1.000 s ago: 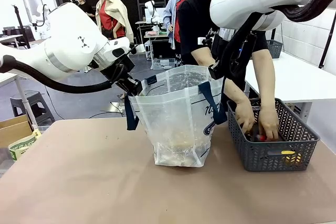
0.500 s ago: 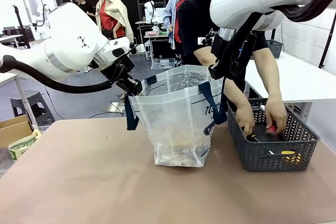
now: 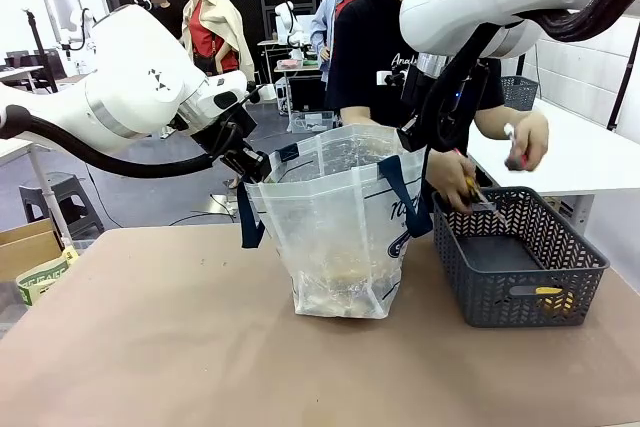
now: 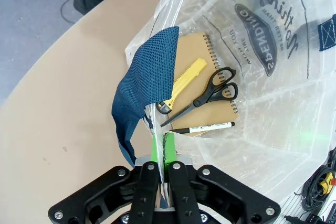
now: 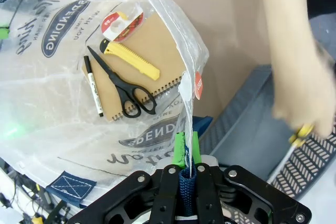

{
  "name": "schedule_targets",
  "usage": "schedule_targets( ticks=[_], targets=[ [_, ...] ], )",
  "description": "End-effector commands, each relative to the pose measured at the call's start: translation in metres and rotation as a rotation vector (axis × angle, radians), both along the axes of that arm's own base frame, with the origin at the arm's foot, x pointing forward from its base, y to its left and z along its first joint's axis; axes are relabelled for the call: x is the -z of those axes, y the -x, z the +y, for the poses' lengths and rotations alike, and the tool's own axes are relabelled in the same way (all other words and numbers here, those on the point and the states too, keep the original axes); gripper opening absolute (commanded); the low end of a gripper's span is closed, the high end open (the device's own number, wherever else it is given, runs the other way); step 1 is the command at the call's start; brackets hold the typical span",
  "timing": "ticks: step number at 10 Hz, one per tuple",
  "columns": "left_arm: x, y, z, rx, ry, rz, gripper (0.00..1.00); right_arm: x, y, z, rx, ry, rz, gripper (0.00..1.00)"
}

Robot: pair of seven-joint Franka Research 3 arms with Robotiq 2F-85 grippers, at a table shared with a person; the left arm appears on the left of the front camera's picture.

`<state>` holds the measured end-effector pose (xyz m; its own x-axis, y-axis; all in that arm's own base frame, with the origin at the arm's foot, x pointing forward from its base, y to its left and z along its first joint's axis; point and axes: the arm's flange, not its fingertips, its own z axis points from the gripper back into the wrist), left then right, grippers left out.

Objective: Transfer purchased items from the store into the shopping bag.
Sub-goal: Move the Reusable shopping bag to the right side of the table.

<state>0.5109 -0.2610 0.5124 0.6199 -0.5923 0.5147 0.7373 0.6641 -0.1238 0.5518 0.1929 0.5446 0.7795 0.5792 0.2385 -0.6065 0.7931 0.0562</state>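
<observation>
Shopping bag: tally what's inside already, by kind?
spiral notebook: 1
scissors: 1
yellow utility knife: 1
marker: 1
tape dispenser: 1
Total in the shopping bag: 5

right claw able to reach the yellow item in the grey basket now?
Probably not: the right claw is shut on the shopping bag's navy handle, so it would have to let go first. The yellow item itself lies uncovered in the basket.
</observation>
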Motion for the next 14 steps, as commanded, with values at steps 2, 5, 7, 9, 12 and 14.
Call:
schedule_targets(
  ticks=[2,5,7,9,12,14],
  targets=[
    [-0.0017,-0.0004,0.0007,-0.001,0.000,-0.008,0.00,-0.0005,-0.0002,-0.0006,0.001,0.000,-0.002,0.00],
    [-0.0017,-0.0004,0.0007,-0.001,0.000,-0.008,0.00,-0.0005,-0.0002,-0.0006,0.001,0.000,-0.002,0.00],
    [-0.0017,-0.0004,0.0007,-0.001,0.000,-0.008,0.00,-0.0005,-0.0002,-0.0006,0.001,0.000,-0.002,0.00],
    [-0.0017,-0.0004,0.0007,-0.001,0.000,-0.008,0.00,-0.0005,-0.0002,-0.0006,0.001,0.000,-0.002,0.00],
    [-0.0017,-0.0004,0.0007,-0.001,0.000,-0.008,0.00,-0.0005,-0.0002,-0.0006,0.001,0.000,-0.002,0.00],
    [-0.0017,-0.0004,0.0007,-0.001,0.000,-0.008,0.00,-0.0005,-0.0002,-0.0006,0.001,0.000,-0.002,0.00]
  ],
)
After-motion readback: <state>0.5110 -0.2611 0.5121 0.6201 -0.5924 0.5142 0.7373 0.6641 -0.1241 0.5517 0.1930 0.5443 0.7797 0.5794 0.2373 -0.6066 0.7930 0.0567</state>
